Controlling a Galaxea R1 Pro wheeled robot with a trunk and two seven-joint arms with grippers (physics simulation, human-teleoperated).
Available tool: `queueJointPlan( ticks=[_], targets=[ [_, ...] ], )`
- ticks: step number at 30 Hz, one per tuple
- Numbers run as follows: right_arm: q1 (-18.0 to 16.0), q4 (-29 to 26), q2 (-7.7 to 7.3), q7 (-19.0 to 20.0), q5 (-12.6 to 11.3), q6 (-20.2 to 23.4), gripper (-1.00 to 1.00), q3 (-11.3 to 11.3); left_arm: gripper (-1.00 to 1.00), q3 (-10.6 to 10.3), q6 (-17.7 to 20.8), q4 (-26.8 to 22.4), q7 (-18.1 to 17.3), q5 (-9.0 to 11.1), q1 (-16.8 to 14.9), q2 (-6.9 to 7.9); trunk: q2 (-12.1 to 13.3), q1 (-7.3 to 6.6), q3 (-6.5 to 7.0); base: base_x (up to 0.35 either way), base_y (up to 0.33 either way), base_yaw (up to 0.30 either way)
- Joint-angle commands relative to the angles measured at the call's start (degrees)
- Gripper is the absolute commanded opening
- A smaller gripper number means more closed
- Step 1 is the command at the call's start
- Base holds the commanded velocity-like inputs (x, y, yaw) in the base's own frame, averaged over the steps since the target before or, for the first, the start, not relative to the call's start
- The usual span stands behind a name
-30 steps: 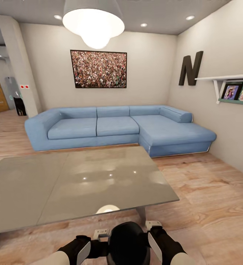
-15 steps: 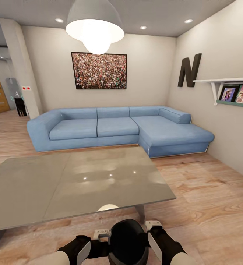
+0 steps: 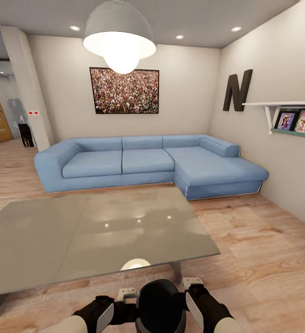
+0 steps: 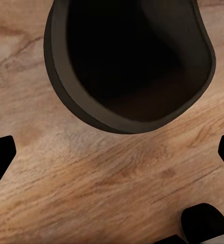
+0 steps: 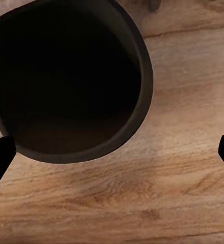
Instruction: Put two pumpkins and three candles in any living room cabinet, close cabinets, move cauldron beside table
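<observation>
Nearest the robot, the cauldron (image 3: 161, 306) sits low between the two forearms, with the left gripper (image 3: 127, 294) and the right gripper (image 3: 192, 282) flanking its sides; in both wrist views the fingertips stand far apart at the picture edges with bare floor between them, so both grippers look spread wide and neither clamps the pot. Whether the arms press against the cauldron's belly or merely bracket it cannot be told. The cauldron is matte black, round-bellied, with a thick rolled rim and a wide, dark, empty-looking mouth (image 4: 135, 61); it appears to rest on or just above the wooden floor (image 5: 158, 203). Just beyond it stands the glossy grey table (image 3: 97, 231), its near edge and one leg close to the pot, so the cauldron step looks nearly or already satisfied, pending release. Farther back are a blue corner sofa (image 3: 148, 162), a crowd picture (image 3: 125, 90) on the wall and a pendant lamp (image 3: 119, 39). Pumpkins, candles and cabinet cannot be judged from here.
</observation>
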Motion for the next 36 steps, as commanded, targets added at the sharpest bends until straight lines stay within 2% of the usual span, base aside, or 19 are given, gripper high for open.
queueJointPlan(
  ticks=[1, 20, 36],
  targets=[
    [-0.01, -0.10, 0.01, -0.23, -0.07, 0.32, 1.00, 0.07, 1.00, -0.48, 0.34, -0.09, -0.02, 0.58, -0.01, 0.00, 0.39, -0.23, 0.13, 0.000, 0.000, 0.000],
    [-0.01, -0.10, 0.01, -0.23, -0.07, 0.32, 1.00, 0.07, 1.00, -0.48, 0.34, -0.13, 0.06, 0.58, -0.01, -0.04, 8.01, -4.41, 3.54, 0.000, 0.000, 0.000],
    [-0.01, -0.10, 0.04, -0.17, -0.07, 0.32, 1.00, 0.07, 1.00, -0.48, 0.34, -0.11, 0.07, 0.58, -0.01, -0.04, 14.43, -7.92, 6.41, -0.090, 0.000, 0.000]
  ],
)
